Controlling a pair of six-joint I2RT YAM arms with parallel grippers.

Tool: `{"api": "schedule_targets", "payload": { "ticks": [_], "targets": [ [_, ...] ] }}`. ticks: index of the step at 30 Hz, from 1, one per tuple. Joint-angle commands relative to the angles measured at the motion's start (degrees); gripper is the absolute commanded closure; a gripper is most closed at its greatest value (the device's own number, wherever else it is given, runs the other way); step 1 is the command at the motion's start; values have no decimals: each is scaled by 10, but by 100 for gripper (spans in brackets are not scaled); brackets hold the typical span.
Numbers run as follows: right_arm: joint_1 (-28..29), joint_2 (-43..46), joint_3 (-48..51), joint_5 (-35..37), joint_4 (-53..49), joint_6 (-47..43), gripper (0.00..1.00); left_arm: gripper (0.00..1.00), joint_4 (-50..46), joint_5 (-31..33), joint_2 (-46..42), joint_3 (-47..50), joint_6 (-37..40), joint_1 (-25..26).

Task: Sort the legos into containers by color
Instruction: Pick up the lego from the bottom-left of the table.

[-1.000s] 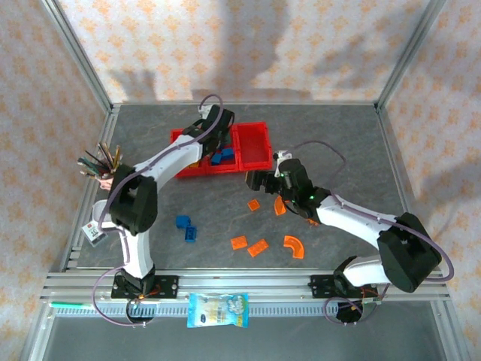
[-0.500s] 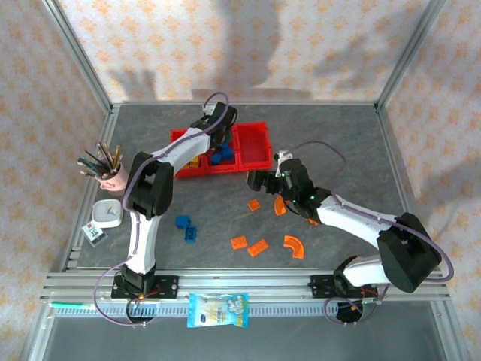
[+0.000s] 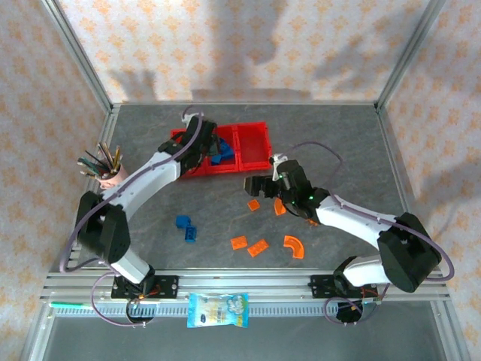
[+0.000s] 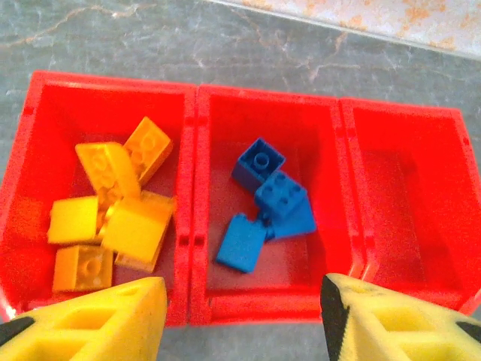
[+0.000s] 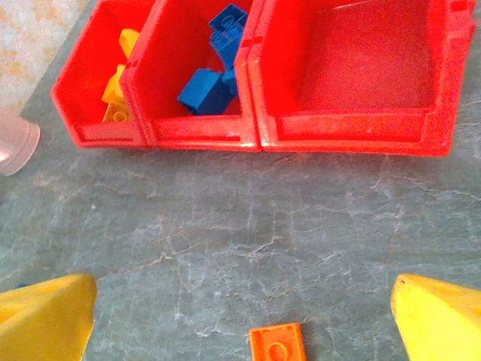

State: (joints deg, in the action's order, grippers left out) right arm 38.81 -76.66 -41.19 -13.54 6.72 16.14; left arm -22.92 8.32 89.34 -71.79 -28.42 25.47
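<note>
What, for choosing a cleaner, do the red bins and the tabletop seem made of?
Red bins: probably moulded plastic, smooth and slightly glossy, with rounded rims and pale sheen. Tabletop: matte grey with pale veins, stone or a stone-print sheet; the look leaves that open.

1. Top view: bright, even light; colours are saturated.
2. Broad soft shadows lie on the back wall (image 3: 301, 45) across the upper frame, darkest at upper left and centre; light therefore arrives from the near side, above.
3. The arms throw only faint, diffuse shadows on the grey bench (image 3: 338, 135).
4. Left wrist view: containers (image 4: 195, 188) sharp at centre; left fingers (image 4: 90, 316) along the bottom edge soft, out of focus.
5. Right wrist view: bench veining crisp; right fingers (image 5: 436, 316) in the lower corners blurred; pale sheen on the upper-right container floor; container walls splay slightly toward the frame edges.
</note>
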Motion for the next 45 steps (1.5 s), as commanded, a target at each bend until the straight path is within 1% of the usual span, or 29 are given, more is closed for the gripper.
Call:
{"api": "schedule_targets", "payload": {
  "ticks": [1, 6, 7, 9, 12, 15, 20, 21, 24, 30, 34, 40, 45],
  "targets": [
    [25, -4, -21, 9, -25, -26, 0, 41, 4, -13, -57, 75, -16, 1],
    [64, -5, -10, 12, -19, -22, 0, 41, -14, -14, -149, 181, -49, 1],
    [73, -5, -6, 9, -14, -18, 0, 40, -15, -20, -164, 201, -67, 1],
    [89, -7, 2, 12, -8, -6, 0, 40, -22, -25, -185, 234, -77, 2],
    [117, -7, 21, 13, 12, 24, 0, 38, -46, -27, -203, 271, -99, 1],
    [142, -13, 37, 25, 28, 42, 0, 36, -42, -51, -221, 321, -117, 2],
    [157, -35, 50, 18, 54, 67, 0, 33, -57, -45, -224, 368, -145, 1],
    [159, -40, 51, 18, 58, 70, 0, 33, -50, -53, -221, 377, -148, 2],
    [159, -49, 52, 12, 70, 76, 0, 31, -28, -82, -210, 395, -152, 6],
    [159, -56, 46, 16, 69, 73, 0, 30, -17, -92, -195, 401, -155, 18],
    [159, -58, 46, 19, 66, 71, 0, 30, -26, -80, -189, 403, -162, 26],
    [159, -62, 47, 22, 70, 71, 0, 37, -30, -63, -182, 407, -170, 38],
    [159, -63, 43, 22, 69, 70, 0, 46, -25, -51, -182, 410, -172, 38]
  ]
}}
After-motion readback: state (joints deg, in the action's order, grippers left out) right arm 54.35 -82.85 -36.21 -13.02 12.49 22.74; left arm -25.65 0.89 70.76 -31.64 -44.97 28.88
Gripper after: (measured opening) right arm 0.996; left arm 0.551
